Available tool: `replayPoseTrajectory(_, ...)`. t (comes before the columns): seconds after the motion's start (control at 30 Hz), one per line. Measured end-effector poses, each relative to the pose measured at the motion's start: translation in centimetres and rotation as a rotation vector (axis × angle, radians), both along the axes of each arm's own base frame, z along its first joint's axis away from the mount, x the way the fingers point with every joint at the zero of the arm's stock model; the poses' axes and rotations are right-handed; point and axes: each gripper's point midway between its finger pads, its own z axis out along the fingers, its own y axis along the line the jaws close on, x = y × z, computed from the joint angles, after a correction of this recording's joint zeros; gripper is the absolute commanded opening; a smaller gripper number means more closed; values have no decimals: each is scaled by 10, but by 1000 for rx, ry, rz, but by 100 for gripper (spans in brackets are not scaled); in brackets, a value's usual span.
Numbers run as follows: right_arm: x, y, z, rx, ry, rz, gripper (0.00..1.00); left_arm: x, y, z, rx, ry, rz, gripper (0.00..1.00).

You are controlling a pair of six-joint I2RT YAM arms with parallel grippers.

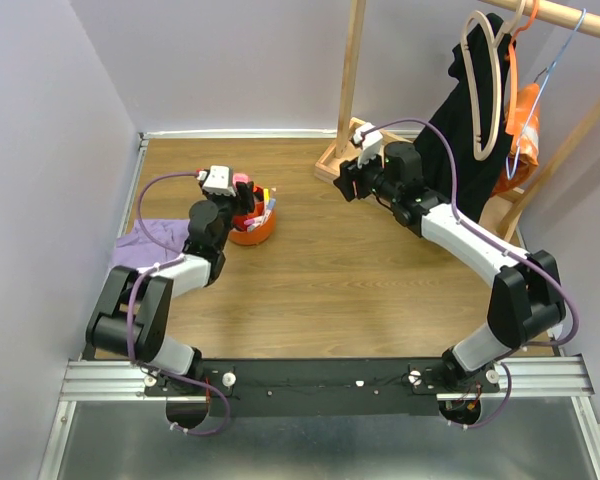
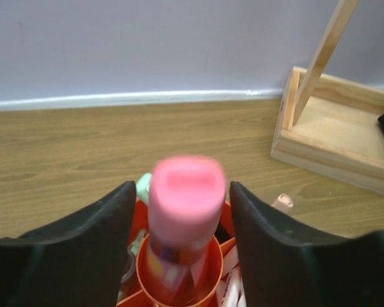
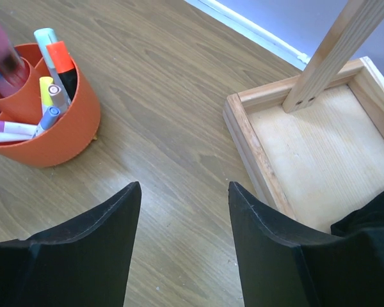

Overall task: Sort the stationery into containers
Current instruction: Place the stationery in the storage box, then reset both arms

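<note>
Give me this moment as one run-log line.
left pincer: open, straddling tube in centre cup of tub | right pincer: open, empty, near rack base | pens: in tub

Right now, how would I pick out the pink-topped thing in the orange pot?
On the left of the wooden table, beside a purple cloth, sits a round orange tub. A clear tube stands upright in its central cup. Unlike the slim pens around it, it is fat, with a broad pink cap.
</note>
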Motion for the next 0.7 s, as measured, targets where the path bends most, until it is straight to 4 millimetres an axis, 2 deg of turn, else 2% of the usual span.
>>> replayPoseTrajectory(0.2, -2, -2, 7, 0, -14, 2, 72, -15, 10, 53, -8, -113, 10, 99)
replayPoseTrajectory(0.3, -3, -3, 10, -2, -20, -3, 76, -21, 18, 63, -1, -120, 23, 99)
replayPoseTrajectory(0.33, -3, -4, 10, -3, -22, -8, 82, -23, 21, 65, 5, -117, 30, 99)
replayPoseTrajectory(0.43, -5, -7, 12, -7, -16, -17, 89, -30, 28, 71, 29, -86, 42, 99)
replayPoseTrajectory(0.53, -12, -10, 13, -11, 5, -20, 93, -39, 34, 99, 53, -68, 53, 99)
replayPoseTrajectory(0.57, -14, -11, 14, -9, 8, -22, 100, -41, 35, 107, 59, -62, 58, 99)
replayPoseTrajectory(0.63, -20, -15, 15, -3, 26, -37, 100, -49, 40, 135, 72, -48, 72, 99)
replayPoseTrajectory(0.7, -23, -21, 12, 16, 70, -89, 100, -57, 45, 150, 88, -33, 85, 99)
